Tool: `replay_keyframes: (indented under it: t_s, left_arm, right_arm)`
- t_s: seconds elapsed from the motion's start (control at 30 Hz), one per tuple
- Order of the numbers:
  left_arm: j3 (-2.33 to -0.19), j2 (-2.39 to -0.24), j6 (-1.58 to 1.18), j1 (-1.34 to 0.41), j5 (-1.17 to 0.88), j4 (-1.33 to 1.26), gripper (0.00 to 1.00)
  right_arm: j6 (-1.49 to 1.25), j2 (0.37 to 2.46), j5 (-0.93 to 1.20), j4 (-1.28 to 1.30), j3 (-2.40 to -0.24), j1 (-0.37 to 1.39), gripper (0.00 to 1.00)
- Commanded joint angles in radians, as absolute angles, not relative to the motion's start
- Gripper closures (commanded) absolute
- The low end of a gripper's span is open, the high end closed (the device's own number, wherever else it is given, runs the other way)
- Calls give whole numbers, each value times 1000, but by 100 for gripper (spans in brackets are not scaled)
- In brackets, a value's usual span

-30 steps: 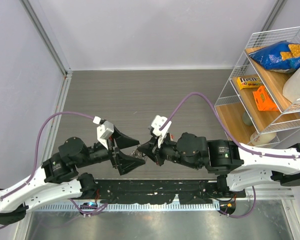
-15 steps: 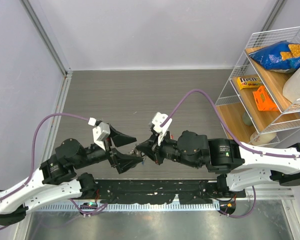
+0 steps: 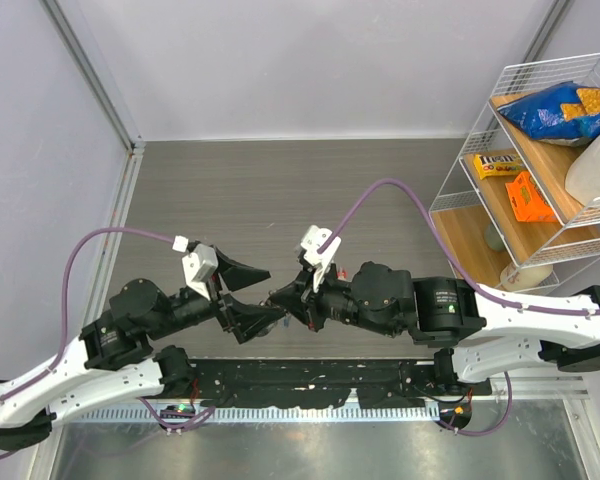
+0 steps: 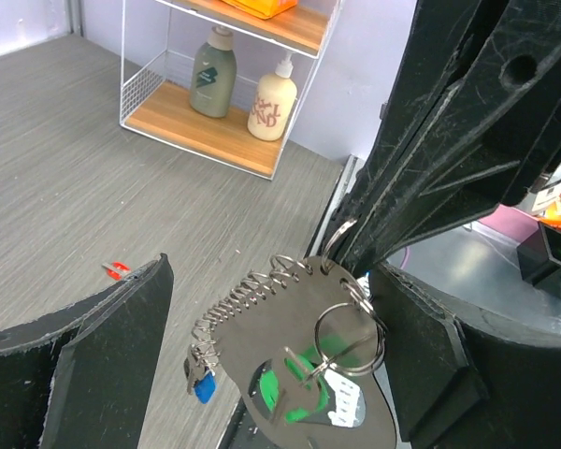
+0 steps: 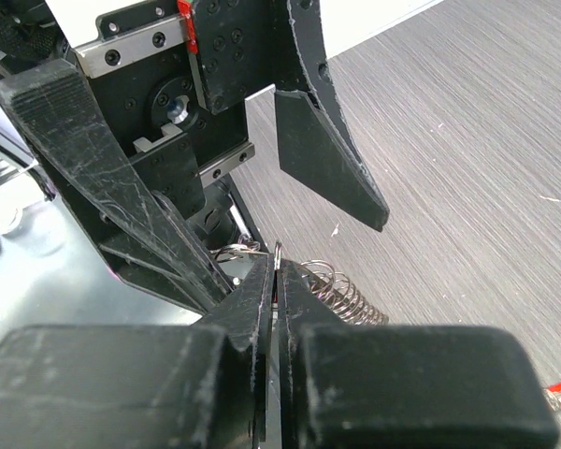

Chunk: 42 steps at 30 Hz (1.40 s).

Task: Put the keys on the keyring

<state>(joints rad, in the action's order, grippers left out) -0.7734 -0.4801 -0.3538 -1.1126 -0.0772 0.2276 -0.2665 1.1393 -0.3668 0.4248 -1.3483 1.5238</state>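
- My left gripper (image 4: 279, 281) stands spread wide, one finger either side of the hanging bundle and gripping nothing.
- The keyring (image 4: 348, 339) hangs between those fingers, off the table, together with a coiled wire strip (image 4: 248, 299) and a flat metal tag (image 4: 290, 416).
- A blue key (image 4: 203, 386) dangles from the low end of the coil, so I count that one as on. A green piece (image 4: 307, 363) lies against the tag by the ring; I cannot tell whether it is threaded.
- My right gripper (image 5: 276, 281) is pressed together, pinching the thin wire at the top of the bundle and carrying it.
- The red key (image 3: 342, 272) lies on the table (image 3: 280, 190) beside the right wrist, well apart from the ring. I judge it the piece left to fetch and thread.
- The two grippers meet nose to nose near the table's near edge, so there is little slack there. Open table lies beyond them, and the wire rack (image 3: 460, 175) stands well off to the right.
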Motion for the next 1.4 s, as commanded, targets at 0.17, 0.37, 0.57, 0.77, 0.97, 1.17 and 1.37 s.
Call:
replay_keyframes:
  t_s: [0.17, 0.37, 0.57, 0.77, 0.97, 1.17, 1.37]
  left_arm:
    - [-767, -514, -301, -1111, -46, 134, 18]
    - [-764, -522, -272, -1111, -48, 117, 51]
    - [-770, -532, -253, -1112, -35, 103, 80]
    - [-765, -529, -244, -1112, -20, 75, 99]
    - [-747, -508, -241, -1112, -9, 43, 100]
    - [-733, -483, -241, -1111, -12, 29, 100]
    - [-727, -477, -242, -1112, -11, 29, 100]
  right_arm:
    - [-290, 1144, -325, 339, -1370, 1529, 94]
    - [-299, 1134, -324, 339, -1370, 1529, 94]
    - [-305, 1138, -310, 336, -1370, 1529, 94]
    - [-322, 1141, -293, 334, -1358, 1529, 94]
    - [-333, 1126, -253, 331, -1339, 1529, 94]
    - [-324, 1071, -230, 301, -1293, 1529, 75]
    - [-310, 1048, -229, 298, -1279, 1529, 67]
